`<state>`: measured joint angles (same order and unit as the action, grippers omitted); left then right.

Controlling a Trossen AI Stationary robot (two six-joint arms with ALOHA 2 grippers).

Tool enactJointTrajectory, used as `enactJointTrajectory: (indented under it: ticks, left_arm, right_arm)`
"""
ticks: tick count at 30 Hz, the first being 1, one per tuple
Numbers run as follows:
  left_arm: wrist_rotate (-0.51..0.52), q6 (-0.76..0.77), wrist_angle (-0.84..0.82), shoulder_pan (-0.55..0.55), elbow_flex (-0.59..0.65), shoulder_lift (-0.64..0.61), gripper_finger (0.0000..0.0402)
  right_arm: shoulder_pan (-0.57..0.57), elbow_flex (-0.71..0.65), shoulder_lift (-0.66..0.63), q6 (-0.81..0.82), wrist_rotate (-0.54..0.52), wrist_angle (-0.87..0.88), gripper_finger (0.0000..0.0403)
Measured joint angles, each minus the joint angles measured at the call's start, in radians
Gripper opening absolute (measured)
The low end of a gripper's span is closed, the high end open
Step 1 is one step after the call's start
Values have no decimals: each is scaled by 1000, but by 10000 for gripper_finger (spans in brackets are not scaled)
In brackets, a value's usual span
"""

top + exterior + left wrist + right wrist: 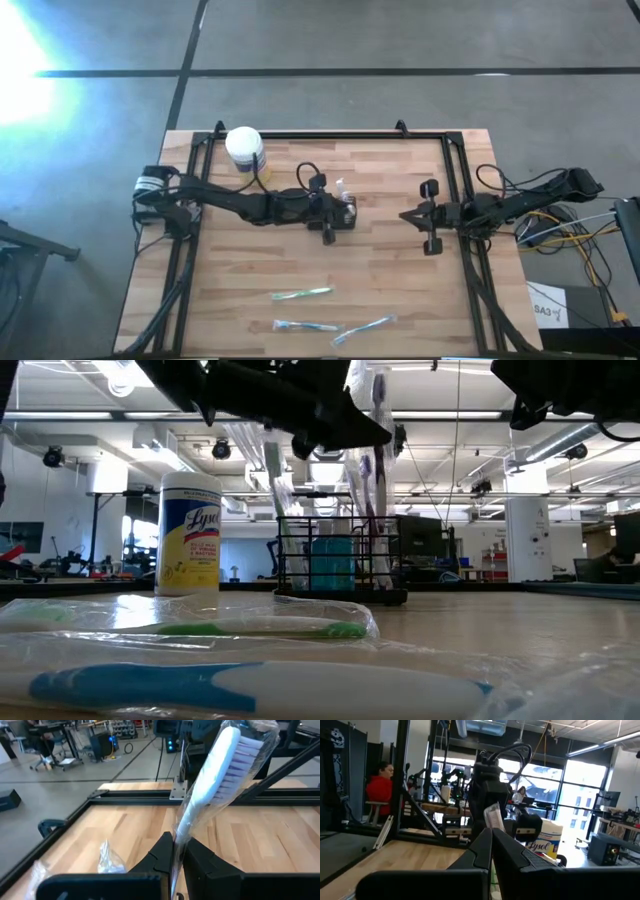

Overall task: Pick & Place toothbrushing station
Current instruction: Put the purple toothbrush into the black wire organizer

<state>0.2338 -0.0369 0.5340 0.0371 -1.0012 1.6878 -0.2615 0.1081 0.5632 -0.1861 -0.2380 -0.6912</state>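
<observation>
High view: black mesh caddy (343,212) mid-table, left gripper (338,208) over it; right gripper (408,215) nearby, empty.
Low view: caddy right of the Lysol jar (189,532).
Left wrist: fingers pinch a wrapped toothbrush (216,777).
Right wrist: fingers (480,847) pressed together.

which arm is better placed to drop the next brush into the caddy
Left, probably. The left gripper is shut on a wrapped toothbrush over the caddy; the right gripper is shut, empty and off to the side.
</observation>
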Motion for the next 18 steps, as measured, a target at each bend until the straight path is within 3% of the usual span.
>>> enactJointTrajectory:
  ticks: [18]
  left_arm:
    - [8,54,50,-24,0,132,25]
  right_arm:
    - [0,0,1,-2,0,0,8]
